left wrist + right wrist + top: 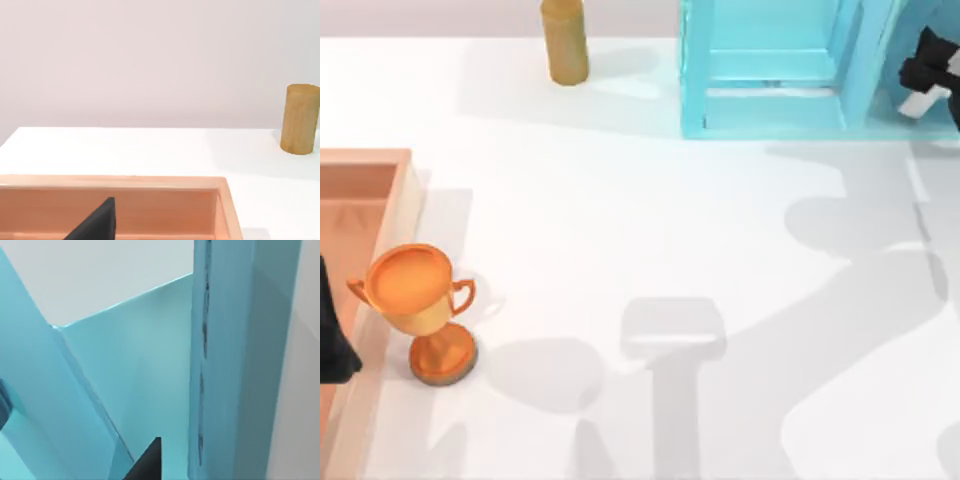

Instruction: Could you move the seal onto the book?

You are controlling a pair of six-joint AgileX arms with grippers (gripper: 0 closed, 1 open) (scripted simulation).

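The seal is out of view, and so is the book. My left gripper (332,345) is a dark shape at the table's left edge, over the wooden tray (400,190) and beside the orange trophy cup (420,300). A dark part of it juts over the tray's inside (150,210) in the left wrist view. My right gripper (928,72) sits at the far right back, against the cyan shelf unit (770,80). The shelf's cyan panels (100,390) stand close in front of it in the right wrist view.
A tan wooden cylinder (565,40) (299,119) stands upright at the back, left of the shelf unit. The trophy stands at the front left, next to the tray's right wall. Arm shadows lie across the white tabletop (670,220).
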